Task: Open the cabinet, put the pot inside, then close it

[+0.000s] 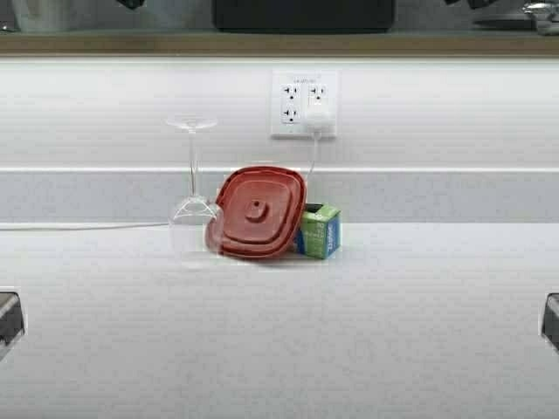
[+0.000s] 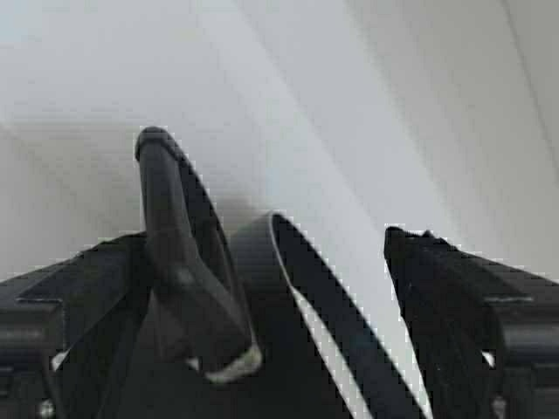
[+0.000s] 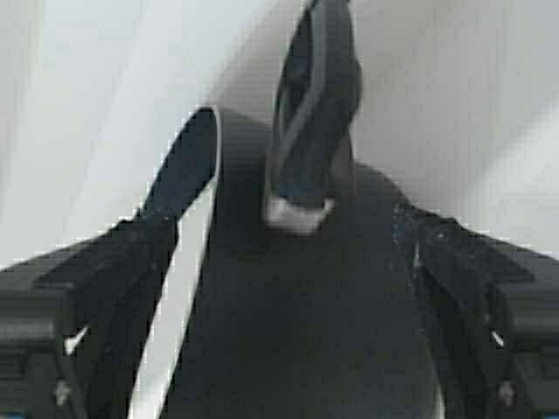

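The black pot (image 1: 303,13) shows at the top edge of the high view, standing on the cabinet's floor above its tan front edge (image 1: 279,42); the doors are out of view. My left gripper (image 2: 262,240) is open, with the pot's loop handle (image 2: 175,253) lying close to one finger (image 2: 79,297). My right gripper (image 3: 281,218) is open around the pot's other side, its loop handle (image 3: 314,113) just beyond the fingertips. In the high view only dark tips of the two arms show beside the pot.
On the white counter (image 1: 279,332) below stand an upturned wine glass (image 1: 193,209), a red plastic lid (image 1: 258,212) leaning on the wall and a small green-blue box (image 1: 320,230). A wall socket (image 1: 303,104) has a plug in it. Other items (image 1: 541,13) stand in the cabinet.
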